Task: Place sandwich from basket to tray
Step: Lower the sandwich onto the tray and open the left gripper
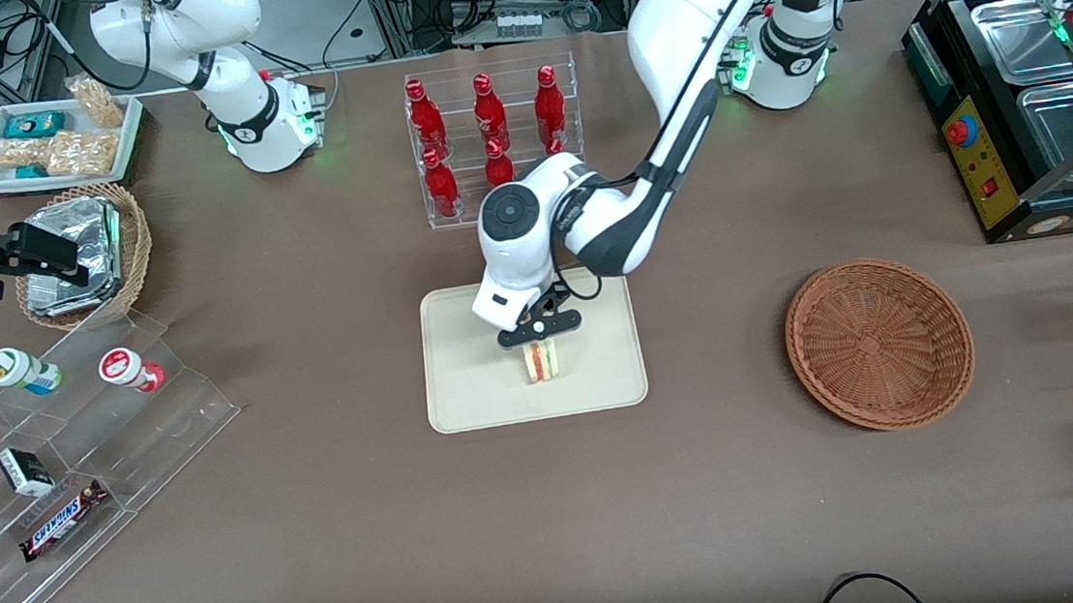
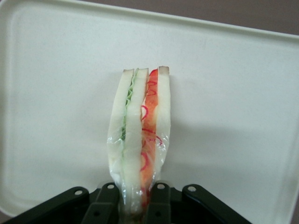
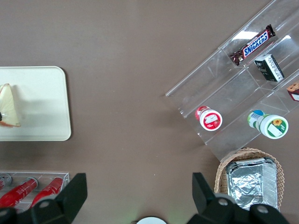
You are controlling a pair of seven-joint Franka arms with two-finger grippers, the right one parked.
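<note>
The sandwich [image 1: 543,361], a clear-wrapped white-bread wedge with red and green filling, is held edge-up over the middle of the cream tray [image 1: 476,384]. My left gripper [image 1: 540,340] is right above it, shut on its wrapped end. In the left wrist view the black fingers [image 2: 161,200] pinch the sandwich [image 2: 140,135], with the tray [image 2: 233,93] close beneath. I cannot tell if it touches the tray. The reddish-brown basket [image 1: 878,342] is empty, toward the working arm's end of the table. The right wrist view shows the sandwich [image 3: 9,105] on the tray [image 3: 42,102].
A clear rack of red bottles [image 1: 493,140] stands just farther from the camera than the tray. A stepped acrylic shelf [image 1: 74,458], a tan basket of foil packets [image 1: 86,253] and a white snack bin [image 1: 56,139] lie toward the parked arm's end. A food warmer [image 1: 1034,102] stands at the working arm's end.
</note>
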